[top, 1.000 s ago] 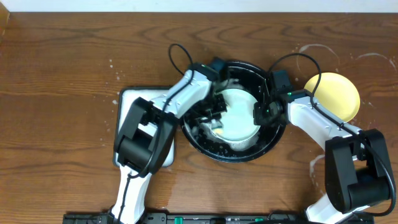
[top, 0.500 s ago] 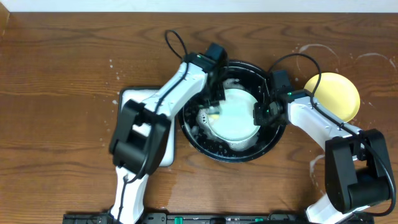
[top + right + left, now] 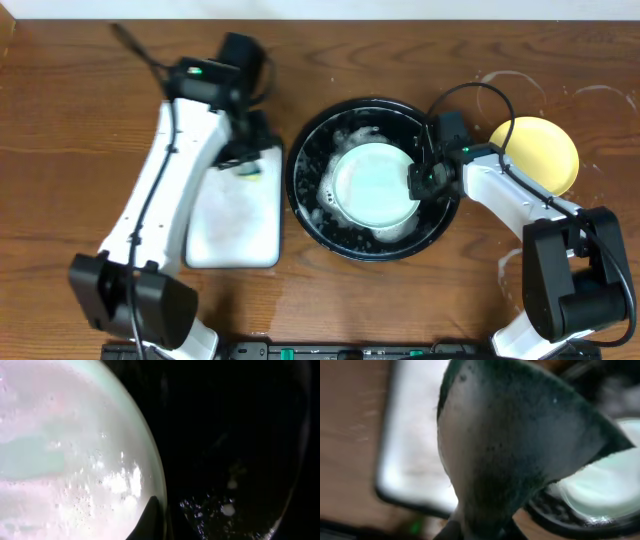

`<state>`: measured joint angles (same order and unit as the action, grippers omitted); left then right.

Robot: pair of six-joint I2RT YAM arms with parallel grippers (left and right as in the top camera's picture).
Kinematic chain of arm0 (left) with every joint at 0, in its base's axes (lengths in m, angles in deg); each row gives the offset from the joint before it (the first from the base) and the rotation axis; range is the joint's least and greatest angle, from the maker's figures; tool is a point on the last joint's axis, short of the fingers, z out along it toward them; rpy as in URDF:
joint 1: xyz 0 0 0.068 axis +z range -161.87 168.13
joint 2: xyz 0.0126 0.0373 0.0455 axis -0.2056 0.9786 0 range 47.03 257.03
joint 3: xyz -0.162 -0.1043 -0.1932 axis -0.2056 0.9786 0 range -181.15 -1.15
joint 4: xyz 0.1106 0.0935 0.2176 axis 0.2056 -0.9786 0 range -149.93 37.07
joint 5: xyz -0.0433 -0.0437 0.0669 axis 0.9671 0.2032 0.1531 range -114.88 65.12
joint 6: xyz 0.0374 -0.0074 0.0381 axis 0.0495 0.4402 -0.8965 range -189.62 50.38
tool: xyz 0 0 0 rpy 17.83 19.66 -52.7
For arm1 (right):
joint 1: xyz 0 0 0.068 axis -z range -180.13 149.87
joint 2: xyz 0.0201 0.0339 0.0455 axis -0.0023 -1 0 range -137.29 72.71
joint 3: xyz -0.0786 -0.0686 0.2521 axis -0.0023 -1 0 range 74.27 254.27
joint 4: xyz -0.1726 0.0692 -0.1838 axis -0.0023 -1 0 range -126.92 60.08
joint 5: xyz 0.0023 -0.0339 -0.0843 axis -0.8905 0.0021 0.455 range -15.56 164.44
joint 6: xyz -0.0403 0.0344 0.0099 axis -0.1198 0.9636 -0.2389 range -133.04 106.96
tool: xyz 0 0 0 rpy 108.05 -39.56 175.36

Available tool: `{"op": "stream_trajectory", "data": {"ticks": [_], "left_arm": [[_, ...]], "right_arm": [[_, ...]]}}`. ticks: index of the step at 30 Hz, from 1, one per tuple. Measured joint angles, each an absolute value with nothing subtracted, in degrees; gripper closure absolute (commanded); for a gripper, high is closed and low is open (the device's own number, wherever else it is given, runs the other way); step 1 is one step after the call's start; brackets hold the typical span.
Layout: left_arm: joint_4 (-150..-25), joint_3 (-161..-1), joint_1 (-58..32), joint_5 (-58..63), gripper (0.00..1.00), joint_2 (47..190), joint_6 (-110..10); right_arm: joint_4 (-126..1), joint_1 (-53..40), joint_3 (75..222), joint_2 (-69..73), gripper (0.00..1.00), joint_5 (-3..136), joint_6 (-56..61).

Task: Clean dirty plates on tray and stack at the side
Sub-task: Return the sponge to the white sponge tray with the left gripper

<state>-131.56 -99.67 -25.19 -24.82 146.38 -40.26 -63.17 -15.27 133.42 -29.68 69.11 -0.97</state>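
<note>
A pale mint-green plate (image 3: 372, 185), wet with foam, lies in the round black tray (image 3: 303, 195). A pale rim (image 3: 396, 232) shows under its near edge; I cannot tell if it is a second plate. My right gripper (image 3: 418, 181) is shut on the mint plate's right rim, seen close in the right wrist view (image 3: 155, 517) with the plate (image 3: 65, 450). The yellow plate (image 3: 540, 152) lies on the wood at the right, on soapy marks (image 3: 505, 85). My left gripper (image 3: 248, 160) is shut on a dark green sponge (image 3: 520, 445) over the white tray (image 3: 230, 225).
The white rectangular tray (image 3: 415, 450) lies left of the black tray (image 3: 555, 510). The left arm stretches from the front left edge across the table's left half. Cables arc above both wrists. Soapy rings mark the wood at the far right.
My left gripper has lifted out of the black tray with the sponge and swung left over the white tray. The right gripper and the mint plate have stayed put.
</note>
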Motion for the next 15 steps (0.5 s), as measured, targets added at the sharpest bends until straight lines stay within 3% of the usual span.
{"op": "stream_trajectory", "data": {"ticks": [8,15], "left_arm": [[-125.6,-88.2,-19.3,-28.1,0.92,146.0,-41.8],[-119.9,-77.8,-18.6,-28.3,0.91,146.1,-42.5]], "right_arm": [[-69.6,-16.1,137.1,-21.5,0.99,72.9,-2.7],[-70.8,-22.7,138.4,-10.6,0.99,81.6,-4.5]]}}
